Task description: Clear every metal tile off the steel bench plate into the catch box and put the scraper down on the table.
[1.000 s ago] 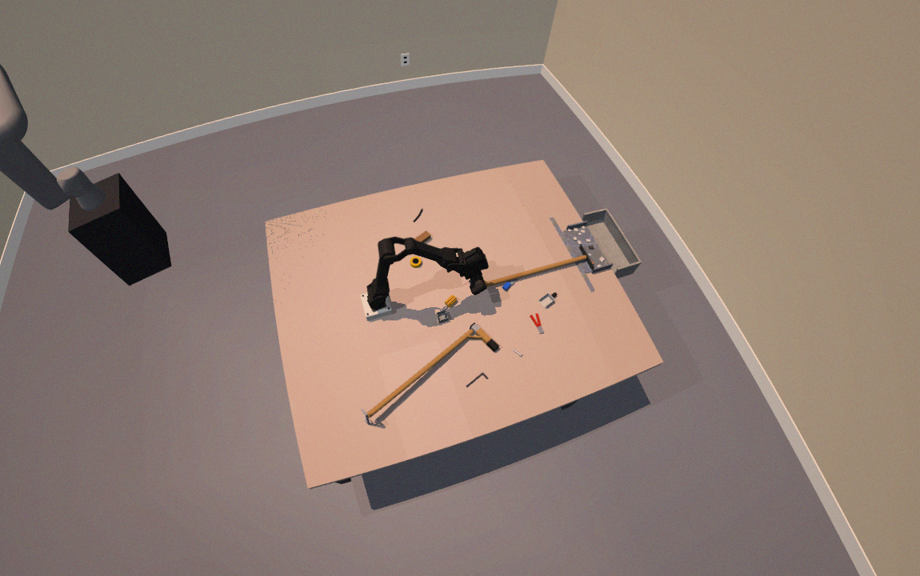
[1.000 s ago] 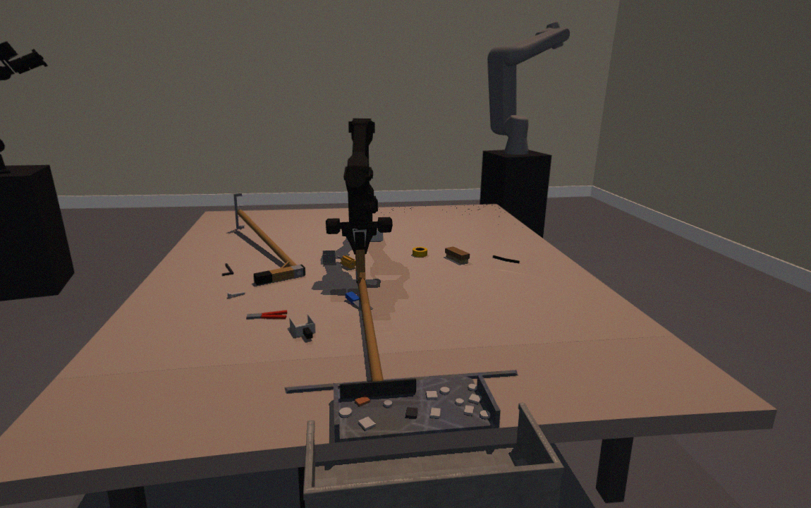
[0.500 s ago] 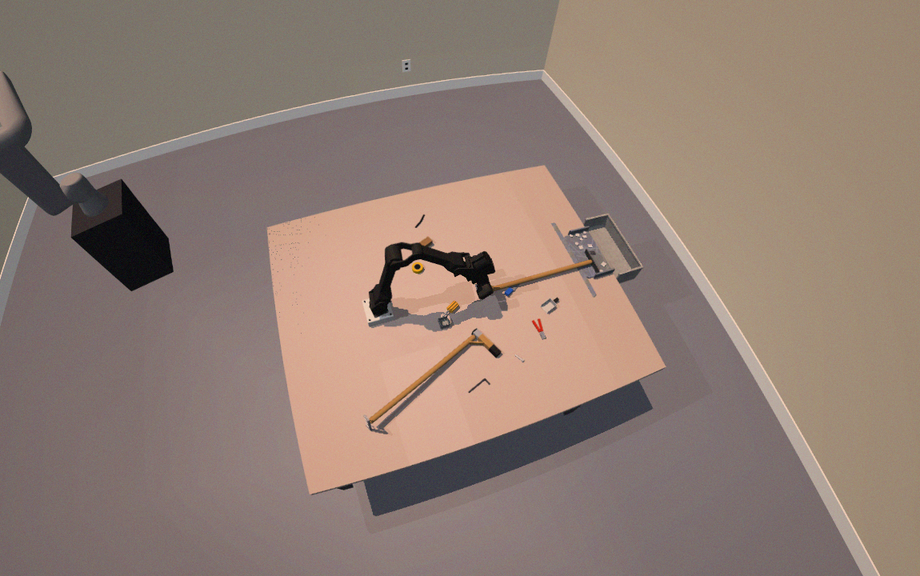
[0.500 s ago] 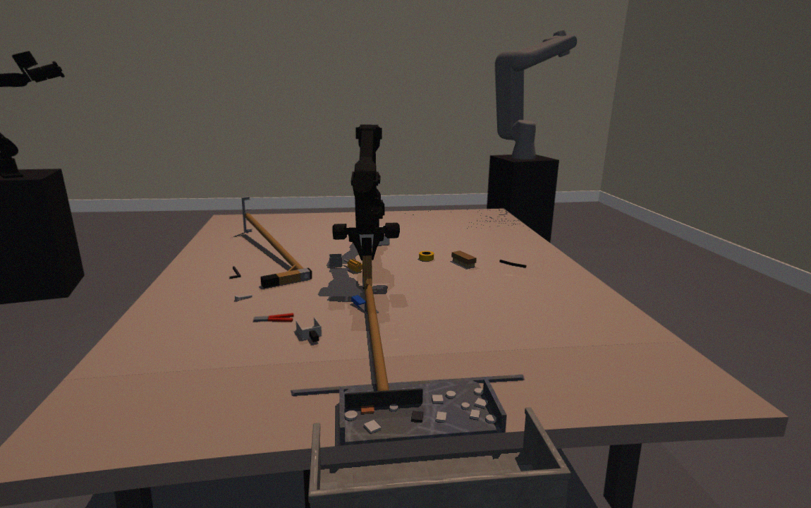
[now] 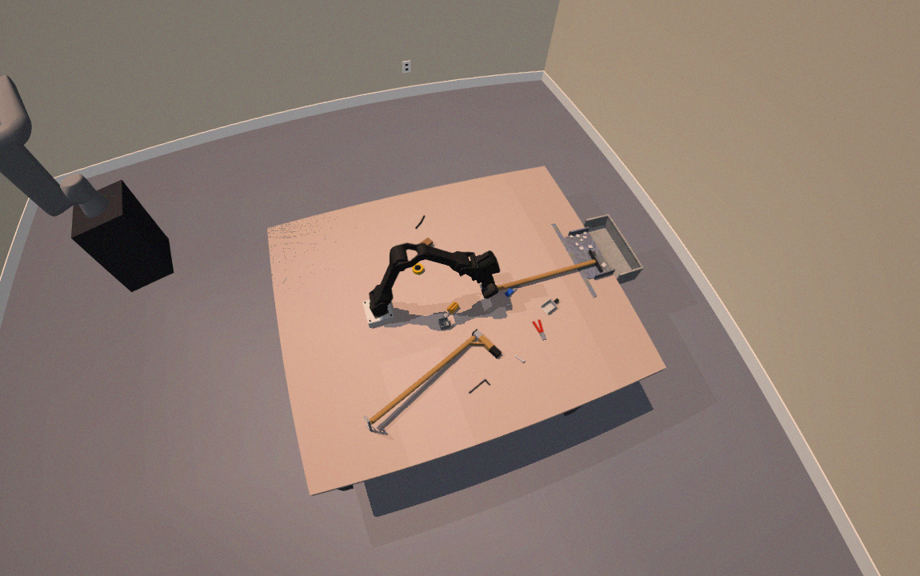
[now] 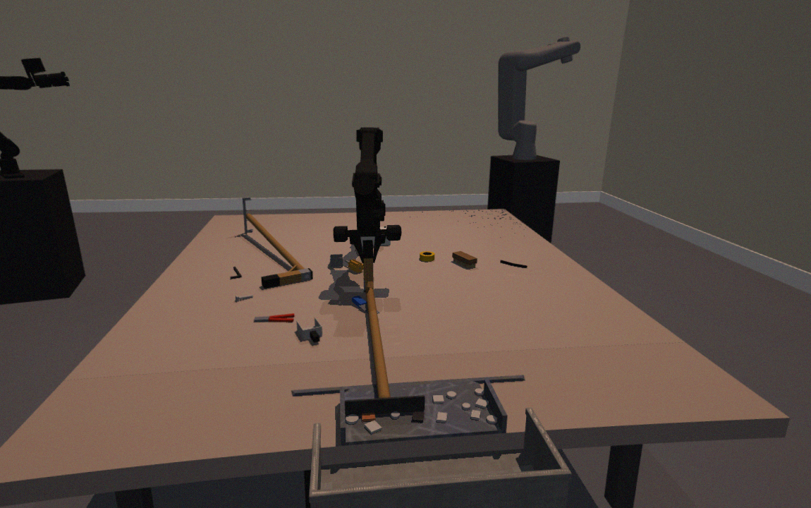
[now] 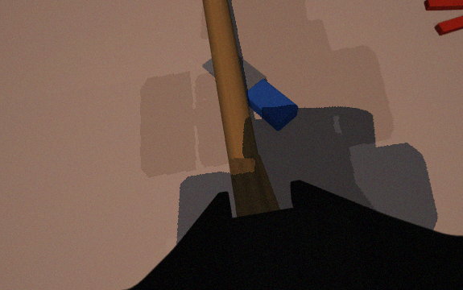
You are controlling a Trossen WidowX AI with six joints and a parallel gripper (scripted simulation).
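Note:
My gripper [image 5: 494,289] [image 6: 368,257] [image 7: 260,196] is shut on the end of the long scraper's wooden handle [image 5: 548,275] [image 6: 375,334] [image 7: 226,80], above the table. The handle slopes down to the steel bench plate [image 6: 405,431]. The scraper's dark blade [image 6: 399,404] stands across the plate's left half in the exterior view. An orange tile [image 6: 368,417], a dark tile [image 6: 417,417] and a white tile [image 6: 372,427] lie on the box side of the blade. Several pale tiles lie on the plate's right half. The catch box [image 5: 626,243] [image 6: 440,490] holds no tile that I can see.
A blue-handled tool [image 5: 510,292] [image 6: 358,300] [image 7: 273,98] lies beside and partly under the handle. Red pliers [image 5: 537,326] [image 6: 278,318] and a grey bracket [image 6: 309,332] lie nearby. A second long wooden-handled tool [image 5: 424,379] [image 6: 273,240] lies across the table.

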